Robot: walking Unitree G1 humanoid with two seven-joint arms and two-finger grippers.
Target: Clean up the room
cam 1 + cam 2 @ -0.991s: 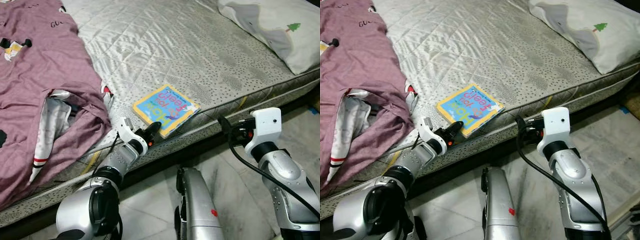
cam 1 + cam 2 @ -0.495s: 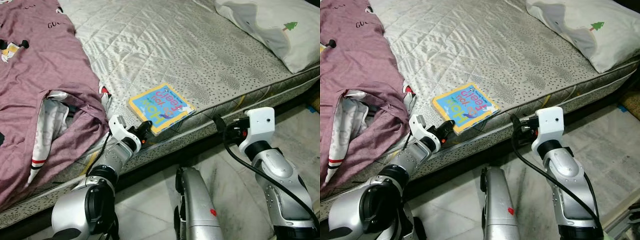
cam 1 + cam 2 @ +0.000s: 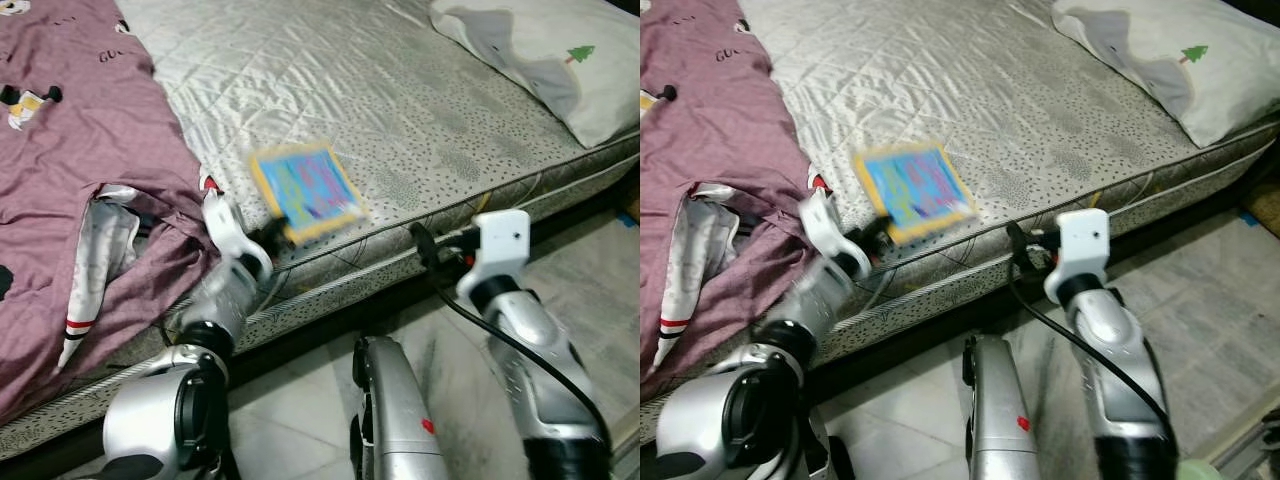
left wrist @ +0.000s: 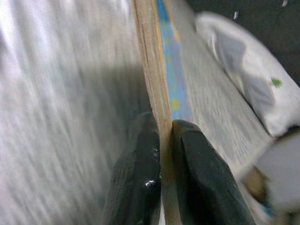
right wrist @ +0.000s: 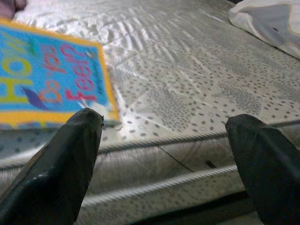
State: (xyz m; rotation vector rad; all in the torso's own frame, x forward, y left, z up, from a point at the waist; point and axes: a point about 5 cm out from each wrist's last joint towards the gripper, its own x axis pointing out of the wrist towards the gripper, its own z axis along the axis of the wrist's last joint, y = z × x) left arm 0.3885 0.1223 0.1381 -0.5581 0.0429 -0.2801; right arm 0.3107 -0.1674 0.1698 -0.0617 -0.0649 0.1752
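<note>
A blue and yellow children's board book [image 3: 305, 190] is tilted up off the grey quilted mattress [image 3: 400, 90] near its front edge, blurred by motion. My left gripper [image 3: 268, 236] is shut on the book's near edge; in the left wrist view both black fingers [image 4: 140, 164] clamp the thick cardboard book [image 4: 157, 93]. My right gripper [image 3: 425, 243] hovers open at the mattress edge, right of the book. Its two fingers [image 5: 70, 159] stand wide apart with the book [image 5: 51, 82] ahead and to one side.
A purple duvet [image 3: 80, 160] with a white inner lining covers the bed's left part. A white pillow [image 3: 550, 60] with a small green tree print lies at the back right. Marble floor [image 3: 600, 270] lies below the bed edge.
The left gripper has lifted and swung the book up and leftwards off the mattress; it lay flat before. The right arm has drifted left along the bed edge.
</note>
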